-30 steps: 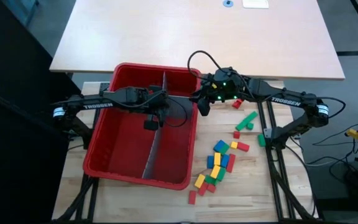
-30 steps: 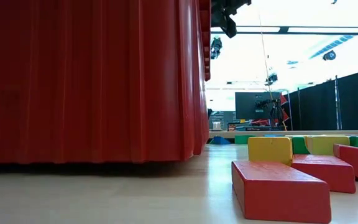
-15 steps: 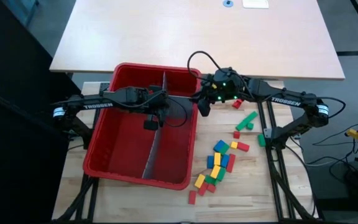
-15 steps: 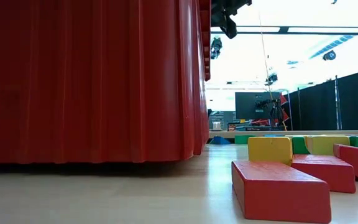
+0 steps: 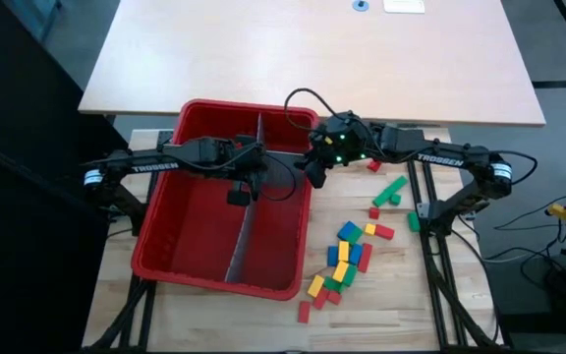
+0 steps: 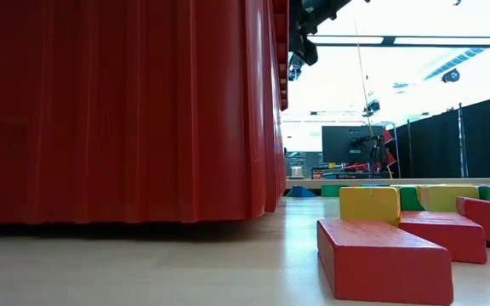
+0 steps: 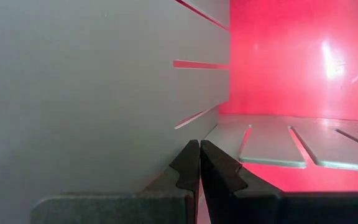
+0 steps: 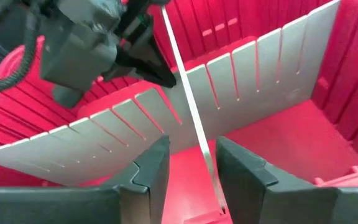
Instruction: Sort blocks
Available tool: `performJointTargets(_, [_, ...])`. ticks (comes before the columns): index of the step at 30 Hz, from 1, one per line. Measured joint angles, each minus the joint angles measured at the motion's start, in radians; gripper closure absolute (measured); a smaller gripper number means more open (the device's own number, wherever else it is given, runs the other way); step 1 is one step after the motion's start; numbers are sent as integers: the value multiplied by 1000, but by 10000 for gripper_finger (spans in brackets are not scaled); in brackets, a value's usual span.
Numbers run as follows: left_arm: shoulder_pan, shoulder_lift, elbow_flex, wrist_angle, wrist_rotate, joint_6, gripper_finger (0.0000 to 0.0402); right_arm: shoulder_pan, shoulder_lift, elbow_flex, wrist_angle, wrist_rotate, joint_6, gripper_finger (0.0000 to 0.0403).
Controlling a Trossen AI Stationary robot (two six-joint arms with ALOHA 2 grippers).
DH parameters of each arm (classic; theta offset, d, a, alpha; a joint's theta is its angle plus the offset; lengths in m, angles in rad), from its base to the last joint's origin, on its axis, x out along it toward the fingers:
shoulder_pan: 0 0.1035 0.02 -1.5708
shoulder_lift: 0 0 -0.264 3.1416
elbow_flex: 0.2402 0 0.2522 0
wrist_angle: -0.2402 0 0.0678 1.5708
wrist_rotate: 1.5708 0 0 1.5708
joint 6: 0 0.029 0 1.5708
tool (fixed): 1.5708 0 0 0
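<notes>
Left gripper (image 5: pixel 238 196) down in the red bin (image 5: pixel 175 241), fingers together beside the grey divider (image 5: pixel 247 221). Right gripper (image 5: pixel 312 174) over the bin's right rim, fingers apart, apparently empty. Blocks (image 5: pixel 347 258) scattered on the worktop (image 5: pixel 391 295) right of the bin.

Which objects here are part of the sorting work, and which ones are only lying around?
Part of the job:
- blocks, loose on the table beside the bin
- red bin
- grey slotted panels dividing it
- left gripper, shut, inside the bin
- right gripper, open, over the bin's edge

Lying about:
- cables at the right
</notes>
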Motion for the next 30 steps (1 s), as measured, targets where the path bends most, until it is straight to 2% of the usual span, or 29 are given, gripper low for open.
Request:
performJointTargets(6, [0,0,0,-1,0,0,402,-2,10,3,-4,-6,-40,390])
performJointTargets(30, [-2,0,2,-26,4,4,402,0,-32,5,-120,-2,-69,403])
